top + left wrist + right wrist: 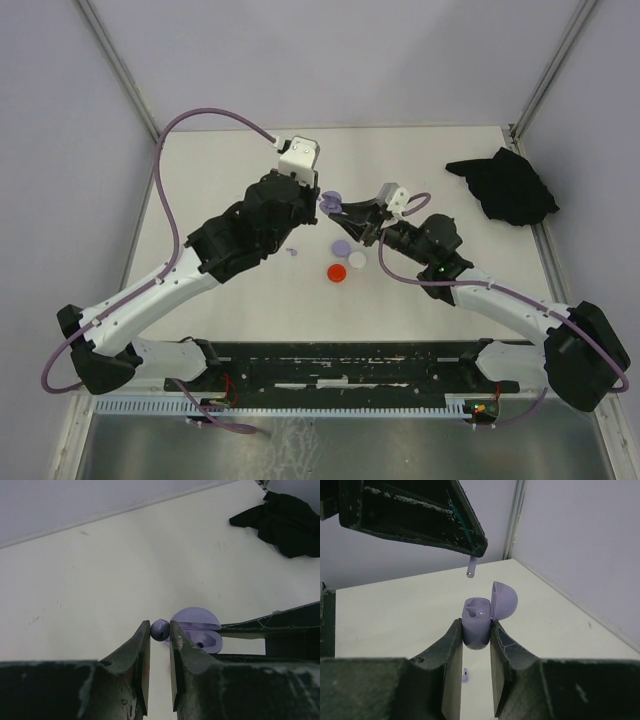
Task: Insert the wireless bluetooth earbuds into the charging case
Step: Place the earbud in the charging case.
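Lilac earbud up front: we've got the left gripper pinched tight on it, stem pointing down, just above the open charging case. The right gripper clamps that case upright with its lid flipped back, and we reckon that's to present the socket to the bud. Beneath, a loose lilac piece lies on the white table, with three round discs close by. Farther off we spot a black cloth, then pale walls.
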### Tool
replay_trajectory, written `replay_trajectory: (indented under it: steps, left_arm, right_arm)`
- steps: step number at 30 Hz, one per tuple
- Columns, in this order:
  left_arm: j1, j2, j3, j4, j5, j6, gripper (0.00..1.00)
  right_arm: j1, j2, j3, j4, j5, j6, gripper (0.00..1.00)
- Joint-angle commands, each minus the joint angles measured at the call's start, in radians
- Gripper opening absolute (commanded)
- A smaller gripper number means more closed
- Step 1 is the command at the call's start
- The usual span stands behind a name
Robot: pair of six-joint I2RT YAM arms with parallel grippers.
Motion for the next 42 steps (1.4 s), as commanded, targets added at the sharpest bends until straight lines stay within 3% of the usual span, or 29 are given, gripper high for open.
replay_trajectory:
  steps: [1,29,37,42]
  left_arm:
    - [-0.024,-0.054,-0.051,0.172,0.034,0.116,0.25]
    - [-0.101,-0.036,-0.145,0.217,0.037,0.247,0.25]
    - [-0.104,-0.083,-0.21,0.284,0.179,0.243,0.37]
    - [-0.104,-0.116,-0.248,0.306,0.168,0.221,0.47]
  right_arm:
    - [0.004,-0.027,-0.006,0.078,0.016,0.042,0.02]
    - [0.004,-0.072,-0.017,0.101,0.026,0.079,0.02]
    - [0.005,-0.075,-0.009,0.116,0.024,0.092,0.02]
    - [0.004,-0.086,-0.009,0.113,0.028,0.096,0.02]
